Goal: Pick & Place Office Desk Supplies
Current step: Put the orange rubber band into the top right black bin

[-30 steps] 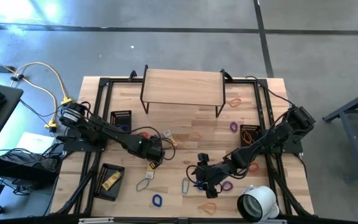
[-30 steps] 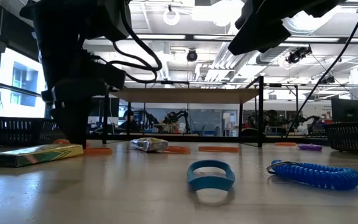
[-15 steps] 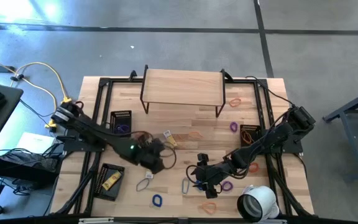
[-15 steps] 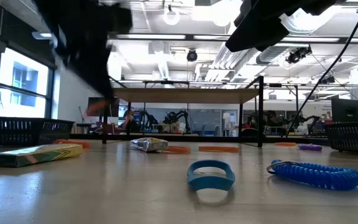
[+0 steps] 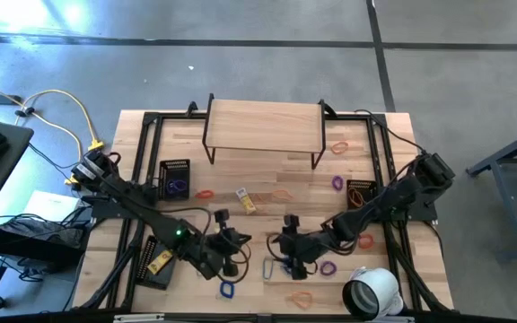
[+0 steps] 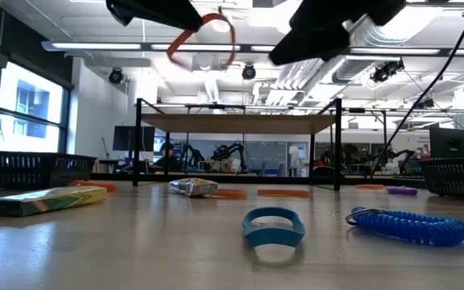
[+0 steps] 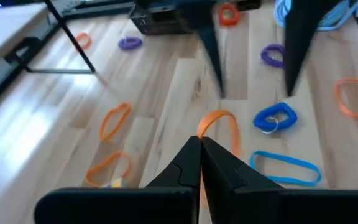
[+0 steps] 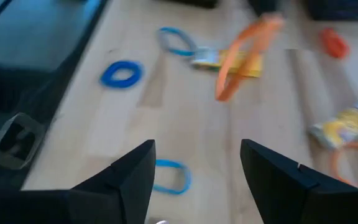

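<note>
Since a second ago the left end effector (image 7: 200, 146) has swung toward the lower middle of the high view — clamped on a thin orange band (image 7: 219, 127), a floppy loop dangling above the table (image 5: 267, 193). Right end effector (image 8: 194, 165) hovers nearby, fingers apart.
</note>
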Robot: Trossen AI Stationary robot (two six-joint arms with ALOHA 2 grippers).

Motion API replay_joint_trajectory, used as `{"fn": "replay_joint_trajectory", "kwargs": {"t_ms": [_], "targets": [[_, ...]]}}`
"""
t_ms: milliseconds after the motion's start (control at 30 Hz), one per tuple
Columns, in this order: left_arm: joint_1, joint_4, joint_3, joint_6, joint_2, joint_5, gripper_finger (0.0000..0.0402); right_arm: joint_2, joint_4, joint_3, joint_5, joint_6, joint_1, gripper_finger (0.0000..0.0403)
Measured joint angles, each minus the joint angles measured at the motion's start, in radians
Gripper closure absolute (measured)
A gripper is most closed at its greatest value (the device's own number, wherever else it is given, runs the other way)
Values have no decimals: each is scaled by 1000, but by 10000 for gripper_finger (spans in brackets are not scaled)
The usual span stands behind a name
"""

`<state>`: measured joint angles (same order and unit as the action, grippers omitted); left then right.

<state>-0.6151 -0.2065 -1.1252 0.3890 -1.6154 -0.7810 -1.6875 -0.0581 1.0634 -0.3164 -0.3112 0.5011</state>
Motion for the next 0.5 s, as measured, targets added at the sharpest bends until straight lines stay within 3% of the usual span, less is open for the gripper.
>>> {"fn": "replay_joint_trajectory", "kwargs": {"t_ms": [200,500], "targets": [[8,12,0,-49,-1,-29,401,0,20,0,6,-131,-40,179],[13,13,0,-50,-1,-30,401,-6,58,0,2,-103,-52,179]]}}
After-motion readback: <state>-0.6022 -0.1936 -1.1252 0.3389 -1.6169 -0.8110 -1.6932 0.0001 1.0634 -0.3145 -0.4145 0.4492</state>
